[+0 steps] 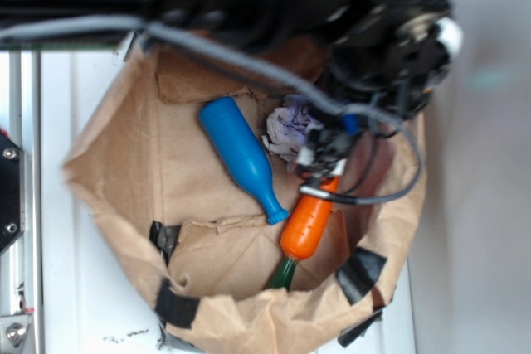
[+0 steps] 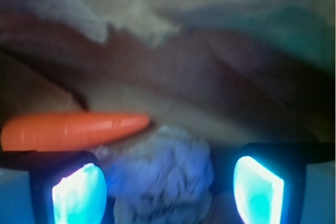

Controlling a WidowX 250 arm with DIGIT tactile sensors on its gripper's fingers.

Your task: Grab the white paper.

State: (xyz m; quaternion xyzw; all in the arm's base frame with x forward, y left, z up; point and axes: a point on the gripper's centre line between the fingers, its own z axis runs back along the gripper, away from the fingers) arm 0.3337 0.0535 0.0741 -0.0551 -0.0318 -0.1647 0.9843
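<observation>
The white paper [image 1: 290,130] is a crumpled off-white wad lying inside the brown paper bag [image 1: 116,163], between the blue bottle [image 1: 241,155] and the arm. In the wrist view the white paper [image 2: 168,177] sits blurred between my two lit fingertips [image 2: 79,195], with a gap on each side. My gripper [image 2: 168,190] is open around it. In the exterior view my gripper [image 1: 322,148] hangs low over the wad's right side, partly hiding it.
An orange carrot [image 1: 309,223] with a green stem lies just below the gripper; the carrot [image 2: 73,129] reaches in from the left in the wrist view. The bag's walls rise all round, held with black tape [image 1: 361,275]. A cable [image 1: 390,184] loops at the right.
</observation>
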